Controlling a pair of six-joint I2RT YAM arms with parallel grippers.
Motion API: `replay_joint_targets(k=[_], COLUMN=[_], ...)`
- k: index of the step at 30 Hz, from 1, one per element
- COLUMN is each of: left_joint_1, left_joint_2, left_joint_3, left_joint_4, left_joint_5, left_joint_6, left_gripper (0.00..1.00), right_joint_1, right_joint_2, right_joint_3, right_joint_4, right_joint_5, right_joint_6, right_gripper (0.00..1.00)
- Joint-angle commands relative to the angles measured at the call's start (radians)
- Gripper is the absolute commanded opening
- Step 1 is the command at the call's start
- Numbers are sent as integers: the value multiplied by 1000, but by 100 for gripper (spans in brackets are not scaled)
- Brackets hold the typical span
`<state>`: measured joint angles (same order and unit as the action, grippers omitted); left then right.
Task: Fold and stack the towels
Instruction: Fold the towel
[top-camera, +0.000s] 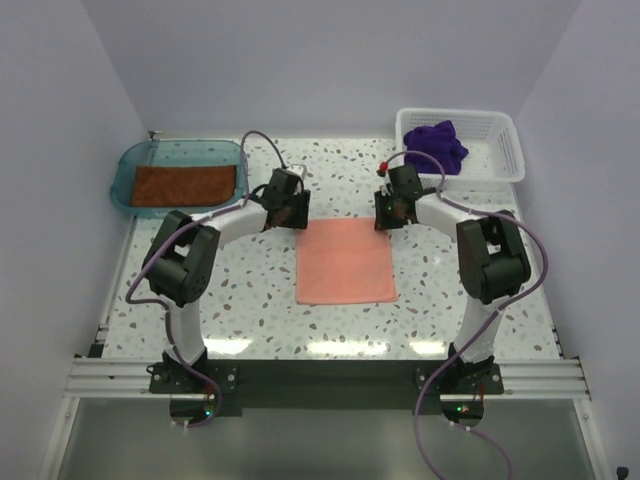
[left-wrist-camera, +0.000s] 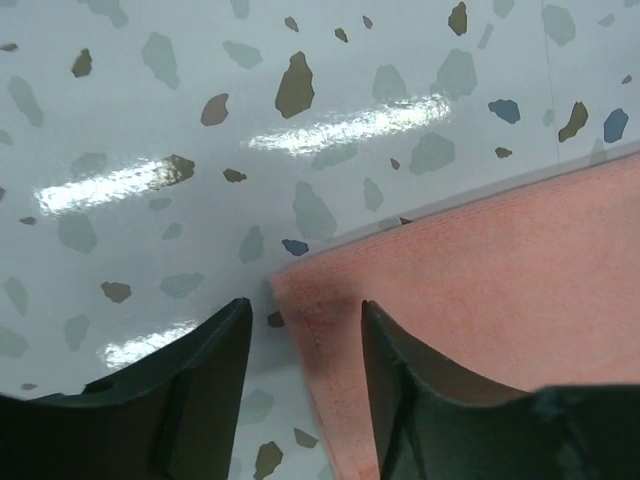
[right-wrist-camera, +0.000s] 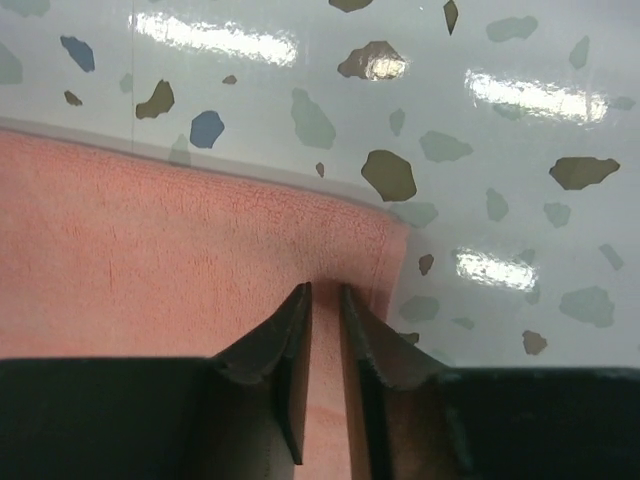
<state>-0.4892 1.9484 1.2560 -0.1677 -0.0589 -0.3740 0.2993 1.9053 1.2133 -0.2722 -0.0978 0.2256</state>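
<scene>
The salmon pink towel (top-camera: 345, 262) lies flat at the middle of the speckled table (top-camera: 250, 290). From above, both grippers hide its far corners and their fingers are too small to read.

The left wrist view shows the left gripper (left-wrist-camera: 305, 330) with its fingers (left-wrist-camera: 200, 380) spread astride the far left corner, one over bare table and one over cloth. The right wrist view shows the right gripper (right-wrist-camera: 325, 300) at the far right corner, its fingers (right-wrist-camera: 270, 350) drawn almost together with a thin slit of pink between. I cannot tell whether cloth is nipped there.

Only the top view shows the rust brown towel (top-camera: 183, 184) in the teal tray (top-camera: 118, 180), far left. It also shows the purple towel (top-camera: 437, 146) bunched in the white basket (top-camera: 505, 150), far right.
</scene>
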Motion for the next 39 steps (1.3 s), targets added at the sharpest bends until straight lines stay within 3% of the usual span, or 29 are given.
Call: replay_joint_targets(k=[1,5,7,10,15,21,27,39], left_joint_1=[21,32,37,41,52,57,60,61], left_joint_2=[-109,-114,-83,-49,-3,73,127,184], left_joint_3=[16,92,129,166,212,324,379,407], left_joint_4=[13,-22,-81,-128,-188,-282,-317,-340], left_joint_5=[-47,-15,40,138,272,309,335,360], left_joint_6=[95,277,409,533,685,783,813,816], left_gripper=[57,74,86,90,88,82,71,66], right_joint_1=[-2,0,-12,-31,-37,-37,-38,-37], right_joint_2=[-87,-75,-55,17,139,268,334,428], right_joint_3=[86,199,238,360,492,643,700,717], right_joint_4=[-94,-197,-258,-376,-546,-666,-677,-705], right_joint_5=[0,-33,-75,-126,-200,-198,-209,-214], right_joint_6=[-150,-345,-408,-547,-690,-799,-812,-832], right_gripper=[27,49,54,56,56,53,46,36])
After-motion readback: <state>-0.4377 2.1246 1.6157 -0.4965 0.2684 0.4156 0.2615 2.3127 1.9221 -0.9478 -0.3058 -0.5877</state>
